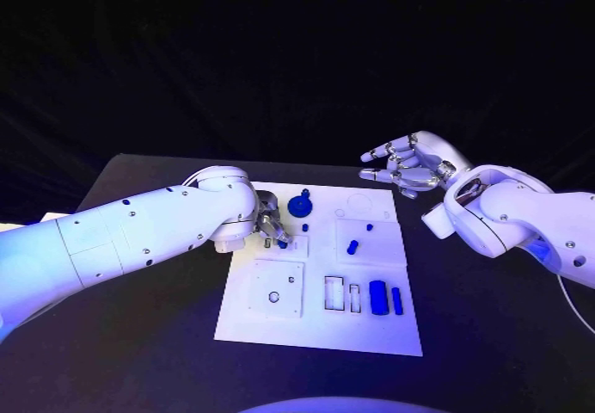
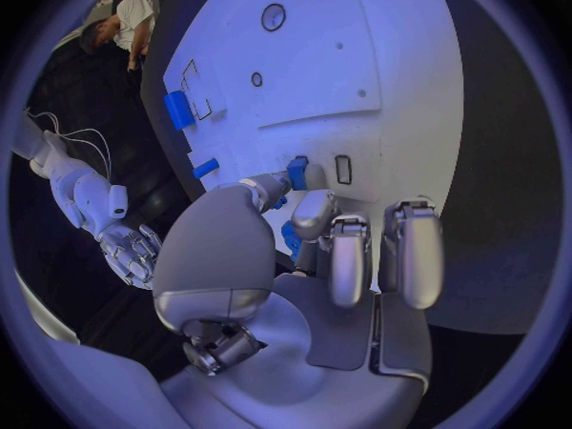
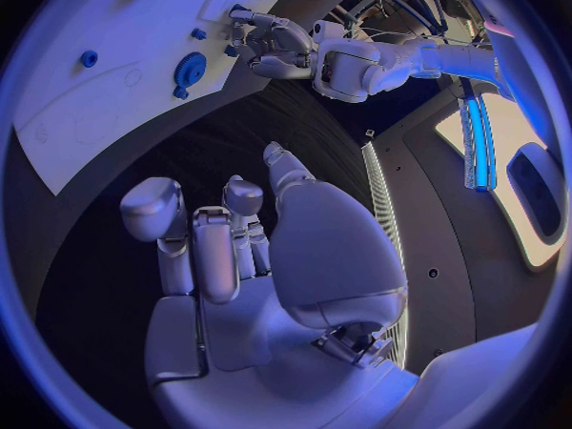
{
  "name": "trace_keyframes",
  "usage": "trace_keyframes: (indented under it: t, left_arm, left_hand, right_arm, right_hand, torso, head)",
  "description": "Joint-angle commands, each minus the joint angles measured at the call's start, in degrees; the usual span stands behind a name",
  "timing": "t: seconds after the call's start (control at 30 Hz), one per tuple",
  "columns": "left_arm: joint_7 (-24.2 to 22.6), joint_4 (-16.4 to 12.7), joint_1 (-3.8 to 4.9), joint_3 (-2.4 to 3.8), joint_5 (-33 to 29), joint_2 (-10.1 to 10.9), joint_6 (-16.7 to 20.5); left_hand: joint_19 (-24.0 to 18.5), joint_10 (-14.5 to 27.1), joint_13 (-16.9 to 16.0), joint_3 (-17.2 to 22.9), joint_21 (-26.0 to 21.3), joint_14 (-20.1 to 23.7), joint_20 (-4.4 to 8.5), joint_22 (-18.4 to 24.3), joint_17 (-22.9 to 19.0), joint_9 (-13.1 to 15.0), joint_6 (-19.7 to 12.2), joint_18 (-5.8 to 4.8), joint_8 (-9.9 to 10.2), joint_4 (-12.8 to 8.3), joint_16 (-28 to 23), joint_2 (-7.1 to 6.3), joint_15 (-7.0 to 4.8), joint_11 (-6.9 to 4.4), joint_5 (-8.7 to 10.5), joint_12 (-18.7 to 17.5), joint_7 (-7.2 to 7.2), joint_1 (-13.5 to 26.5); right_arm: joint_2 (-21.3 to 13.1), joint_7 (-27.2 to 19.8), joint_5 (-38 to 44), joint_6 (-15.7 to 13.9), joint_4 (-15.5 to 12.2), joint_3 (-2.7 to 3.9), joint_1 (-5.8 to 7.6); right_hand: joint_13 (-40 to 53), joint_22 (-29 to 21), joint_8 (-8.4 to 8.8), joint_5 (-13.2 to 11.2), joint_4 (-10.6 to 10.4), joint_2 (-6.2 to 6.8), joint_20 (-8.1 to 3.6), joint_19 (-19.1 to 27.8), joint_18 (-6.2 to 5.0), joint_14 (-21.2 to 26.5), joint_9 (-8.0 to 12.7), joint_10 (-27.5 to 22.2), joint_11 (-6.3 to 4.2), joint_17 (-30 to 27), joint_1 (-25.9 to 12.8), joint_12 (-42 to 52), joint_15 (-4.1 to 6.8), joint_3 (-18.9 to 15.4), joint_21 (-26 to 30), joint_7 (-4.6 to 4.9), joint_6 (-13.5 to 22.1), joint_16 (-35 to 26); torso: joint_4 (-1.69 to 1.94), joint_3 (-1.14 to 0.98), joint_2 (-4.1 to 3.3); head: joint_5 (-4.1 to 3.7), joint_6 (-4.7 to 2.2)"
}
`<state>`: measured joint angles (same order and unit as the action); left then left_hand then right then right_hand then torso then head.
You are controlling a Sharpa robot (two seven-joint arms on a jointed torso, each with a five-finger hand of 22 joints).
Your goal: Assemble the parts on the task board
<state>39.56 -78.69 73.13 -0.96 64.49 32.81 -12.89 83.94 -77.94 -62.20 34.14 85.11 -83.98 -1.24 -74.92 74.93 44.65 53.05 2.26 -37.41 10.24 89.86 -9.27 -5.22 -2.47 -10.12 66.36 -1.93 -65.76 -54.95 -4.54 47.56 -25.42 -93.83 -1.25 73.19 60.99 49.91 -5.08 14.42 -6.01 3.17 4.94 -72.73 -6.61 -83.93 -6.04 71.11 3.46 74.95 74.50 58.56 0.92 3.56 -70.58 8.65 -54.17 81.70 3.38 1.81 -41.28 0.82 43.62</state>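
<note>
Left hand (image 1: 271, 229) at the left edge of the task board (image 1: 320, 335), fingertips down above the plate, thumb and a finger pinching a small blue part (image 2: 296, 173); other fingers (image 2: 413, 253) extended over the black table (image 1: 149, 344); on the board, a round blue gear-like part (image 1: 302, 206) near its far edge, small blue pegs (image 1: 352, 247) at its middle, a blue block (image 1: 377, 297) and a blue bar (image 1: 397, 300) by the slots toward its near right side; right hand (image 1: 406, 165) raised beyond the board's far right corner, fingers loosely curled and apart, holding nothing.
</note>
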Motion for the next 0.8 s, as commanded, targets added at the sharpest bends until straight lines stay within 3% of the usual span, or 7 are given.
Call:
trace_keyframes:
  t: [0.03,0.43,0.63,0.8]
  left_arm:
    - [1.06,0.11,-0.44,-0.38,-0.09,-0.26,-1.47]
    - [1.6,0.36,-0.44,-0.39,-0.09,-0.36,-1.72]
    - [1.95,0.59,-0.44,-0.38,-0.09,-0.29,-0.35]
    - [1.76,0.76,-0.44,-0.35,-0.14,-0.12,1.3]
  left_hand:
    - [2.77,-0.36,0.13,0.41,0.44,-6.02,0.33,-9.13,15.07,-0.05,1.44,-0.66,0.11,-0.9,0.14,0.04,-0.35,-0.28,-0.05,0.06,0.95,1.23]
    - [3.17,-0.73,0.54,-5.85,0.88,-6.02,0.55,-9.86,15.07,0.04,2.86,-0.84,0.41,1.93,0.14,0.31,-0.57,-0.55,-0.01,-0.08,1.3,5.04]
    - [3.3,-0.83,1.03,-13.17,1.01,-6.02,0.56,-10.14,15.07,0.27,3.69,-0.9,0.42,4.75,0.14,-0.86,-0.54,-0.51,0.3,-0.31,1.29,8.19]
    - [3.32,-0.86,1.35,-18.11,0.98,-6.02,0.68,-10.19,15.07,0.44,3.75,-0.9,0.62,6.09,0.14,0.06,-0.66,-0.64,0.23,-0.46,1.41,8.27]
  right_arm:
    - [0.02,-0.58,-0.04,0.75,-0.14,0.0,-0.04]
    - [-0.03,-0.67,-0.36,0.86,-0.13,0.0,-0.04]
    - [-0.04,-0.59,-0.42,0.74,-0.12,0.0,-0.04]
    - [-0.04,-0.61,-0.49,0.71,-0.05,0.0,-0.04]
  right_hand:
    - [-0.07,-0.08,-0.21,0.34,-0.05,-0.46,0.01,0.32,-0.77,-3.25,-0.09,-0.33,-0.03,2.68,0.06,-0.25,0.08,-0.32,0.3,-0.15,-0.28,-0.35]
    - [-0.34,-0.61,-0.18,0.42,-0.18,-0.43,0.02,0.54,-0.86,-3.18,-0.09,-0.57,0.0,2.41,-0.07,-0.56,0.06,-0.56,0.6,-0.12,-0.19,-0.57]
    - [-0.59,-0.97,-0.15,0.13,-0.19,-0.49,0.04,0.7,-0.91,-3.1,-0.09,-0.8,0.01,2.2,0.04,-0.82,0.04,-0.7,0.84,-0.1,-0.08,-0.75]
    - [-0.69,-1.12,-0.14,-0.03,-0.2,-0.52,0.05,0.76,-0.93,-3.06,-0.09,-0.9,0.02,2.07,0.09,-0.94,0.03,-0.78,0.94,-0.09,-0.04,-0.85]
  torso:
    - [0.0,-0.02,0.02]
    - [0.04,-0.01,0.05]
    - [0.06,0.03,0.05]
    - [0.03,0.05,0.03]
  head:
    - [-0.03,-0.03]
    - [-0.04,0.24]
    - [-0.08,0.23]
    - [-0.08,0.26]
